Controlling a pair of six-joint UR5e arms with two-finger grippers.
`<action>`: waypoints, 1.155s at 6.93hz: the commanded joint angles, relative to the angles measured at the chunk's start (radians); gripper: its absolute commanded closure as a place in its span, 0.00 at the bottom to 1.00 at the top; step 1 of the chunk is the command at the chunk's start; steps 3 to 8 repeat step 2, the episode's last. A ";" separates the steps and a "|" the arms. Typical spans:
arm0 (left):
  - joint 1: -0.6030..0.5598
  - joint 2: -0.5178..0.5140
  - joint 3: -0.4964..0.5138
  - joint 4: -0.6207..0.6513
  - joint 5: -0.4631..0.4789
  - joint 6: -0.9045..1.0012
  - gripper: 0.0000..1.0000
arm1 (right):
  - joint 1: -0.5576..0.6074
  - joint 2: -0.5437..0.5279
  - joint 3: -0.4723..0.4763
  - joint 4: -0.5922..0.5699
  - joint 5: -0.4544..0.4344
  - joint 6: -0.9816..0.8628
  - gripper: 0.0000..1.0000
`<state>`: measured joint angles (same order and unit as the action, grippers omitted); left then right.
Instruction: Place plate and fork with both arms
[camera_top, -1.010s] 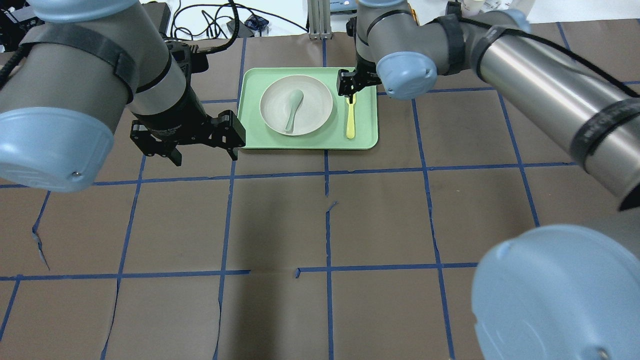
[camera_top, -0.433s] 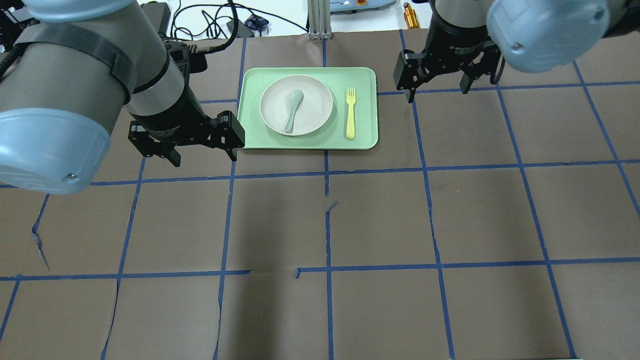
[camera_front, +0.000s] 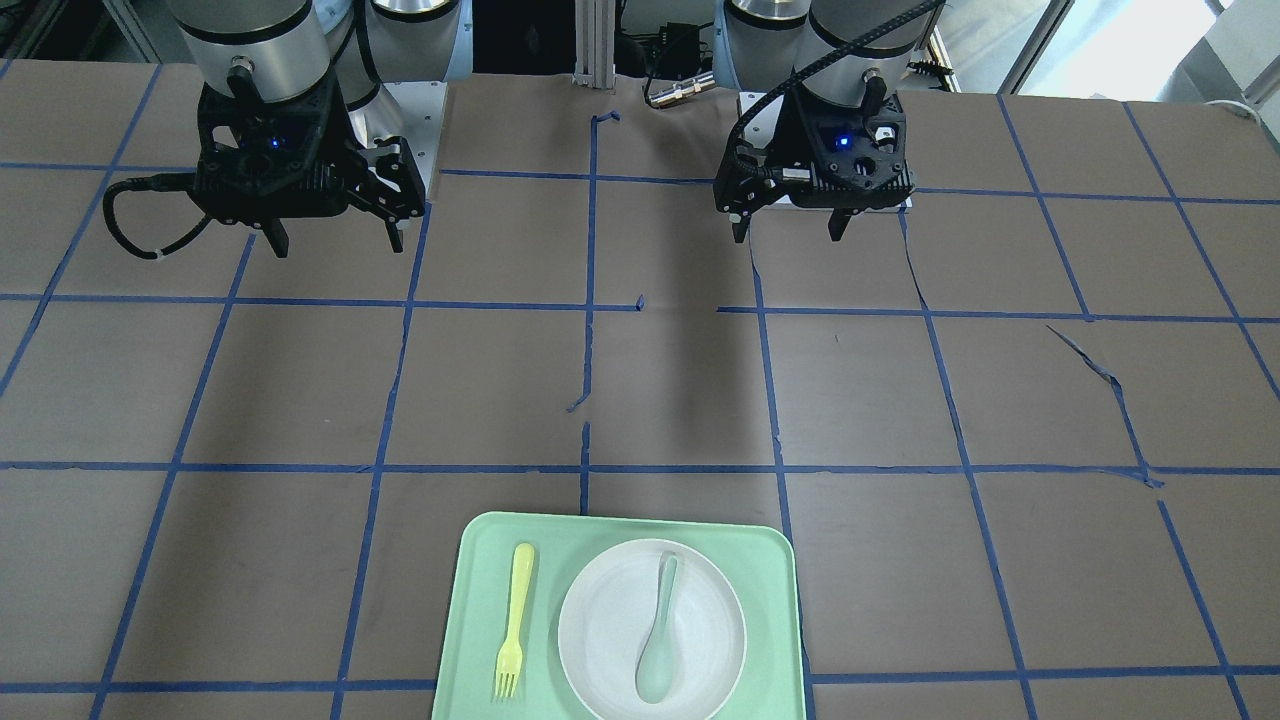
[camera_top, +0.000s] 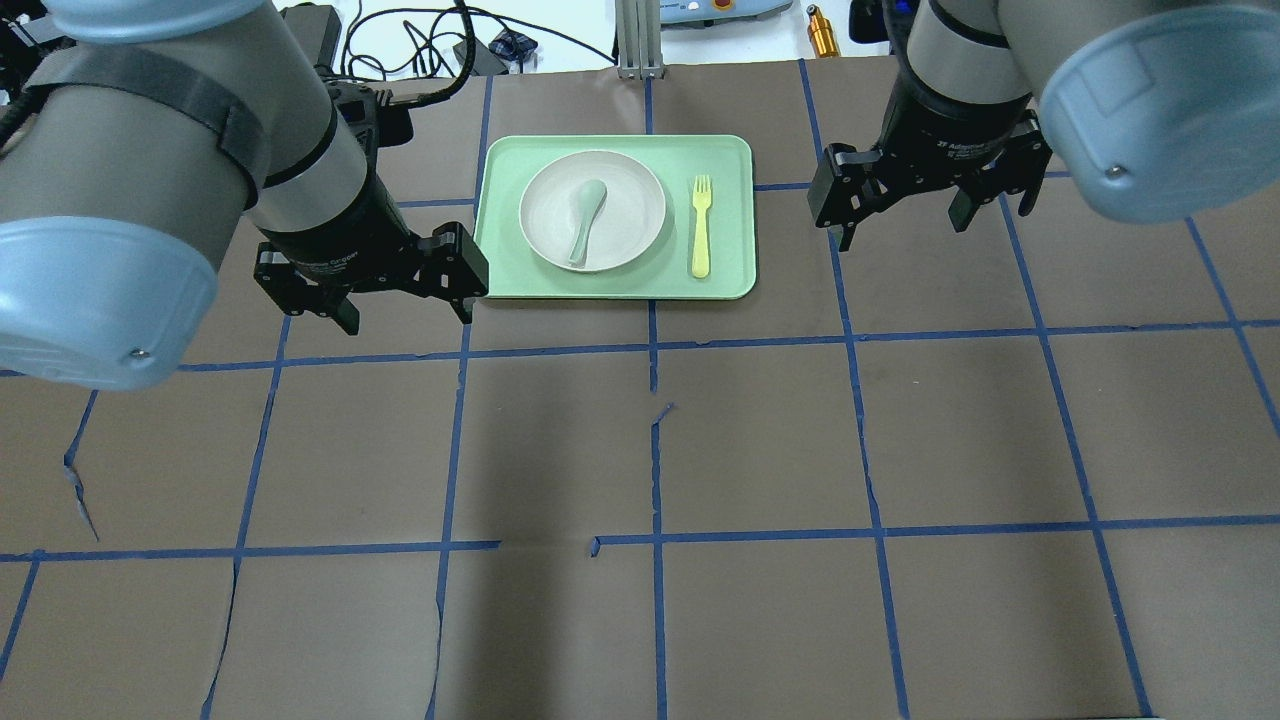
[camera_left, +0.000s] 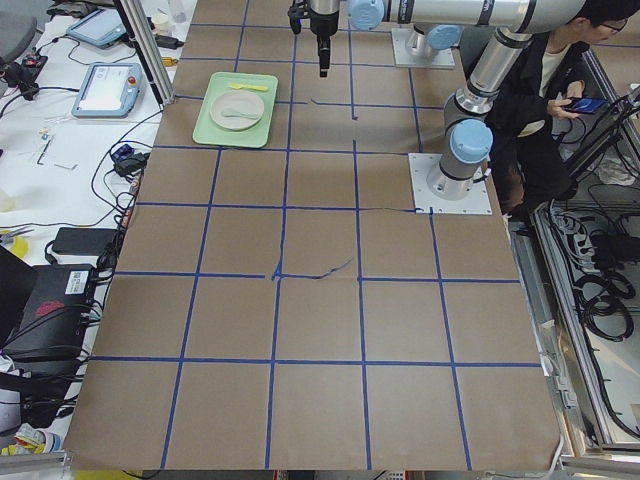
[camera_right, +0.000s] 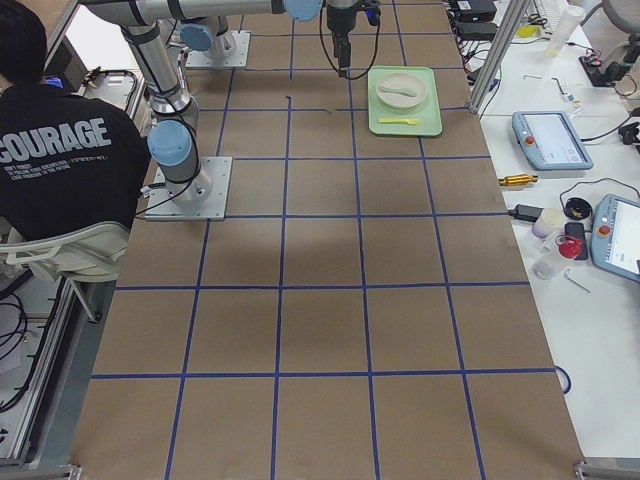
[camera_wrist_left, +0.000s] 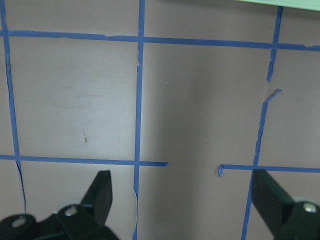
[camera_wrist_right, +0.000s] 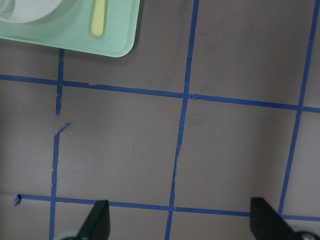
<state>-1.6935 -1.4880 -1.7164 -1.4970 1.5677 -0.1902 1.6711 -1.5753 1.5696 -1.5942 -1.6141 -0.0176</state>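
The white plate (camera_top: 632, 200) lies on the left half of the mint-green tray (camera_top: 730, 155) at the far middle of the table. The yellow fork (camera_top: 702, 225) lies on the tray right of the plate, tines pointing away from me. Both also show in the front view: the plate (camera_front: 610, 630) and the fork (camera_front: 515, 620). My left gripper (camera_top: 408, 315) is open and empty, just off the tray's near left corner. My right gripper (camera_top: 905, 235) is open and empty, to the right of the tray. The right wrist view shows the fork's handle (camera_wrist_right: 98, 20) at the top left.
A pale grey-green spoon (camera_top: 585, 220) lies in the plate. The table is brown paper with a blue tape grid and a few tears (camera_top: 660, 415). Cables and devices (camera_top: 430, 40) lie beyond the far edge. A person (camera_right: 60, 150) sits by the robot's base.
My right gripper has left the fork's tines on the tray and moved off to the right, now open and empty over bare table. The fork stays on the tray. The left gripper has barely moved.
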 joint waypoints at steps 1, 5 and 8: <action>0.000 0.000 0.003 0.000 0.000 0.000 0.00 | 0.001 0.001 -0.005 -0.004 0.000 -0.001 0.00; 0.000 0.000 0.003 0.000 0.000 0.000 0.00 | 0.002 0.001 -0.006 -0.006 0.002 0.001 0.00; 0.000 0.000 0.003 0.000 0.000 0.000 0.00 | 0.002 0.001 -0.006 -0.006 0.002 0.001 0.00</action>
